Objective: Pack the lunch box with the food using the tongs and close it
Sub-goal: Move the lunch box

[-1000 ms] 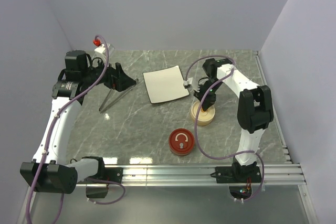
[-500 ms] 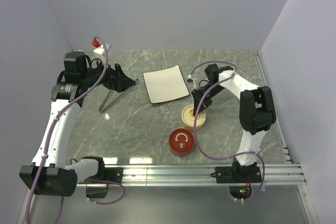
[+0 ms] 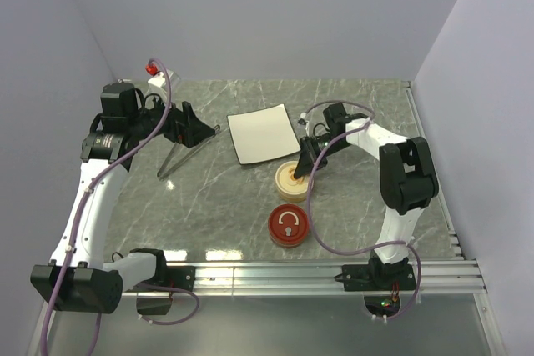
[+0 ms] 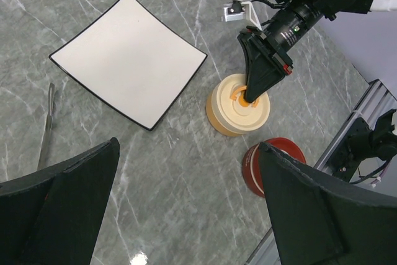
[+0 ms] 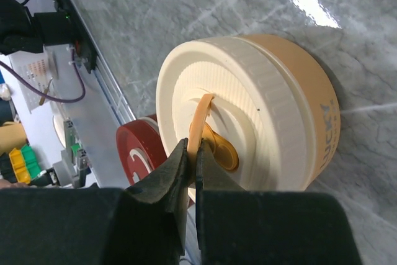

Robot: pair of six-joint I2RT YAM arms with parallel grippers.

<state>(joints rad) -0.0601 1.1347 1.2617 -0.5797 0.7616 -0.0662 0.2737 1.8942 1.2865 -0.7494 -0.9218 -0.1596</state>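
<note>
At the lunch box (image 3: pixel 292 184)
Orange lid loop (image 5: pixel 202 122) is pinched by right pincer (image 5: pixel 192 156); left pincer (image 4: pixel 189 153) is held wide open, empty.

A white square plate (image 3: pixel 264 132) with a thin dark rim lies flat on the grey marble table (image 3: pixel 367 106) before me, turned a little askew. A red round tub (image 3: pixel 289 226) with a white loop mark on top sits nearer the metal rail (image 3: pixel 267 273), apart from the plate. Pale walls (image 3: pixel 267 14) stand around. A small red knob (image 3: pixel 153 66) shows at the far left corner.
</note>
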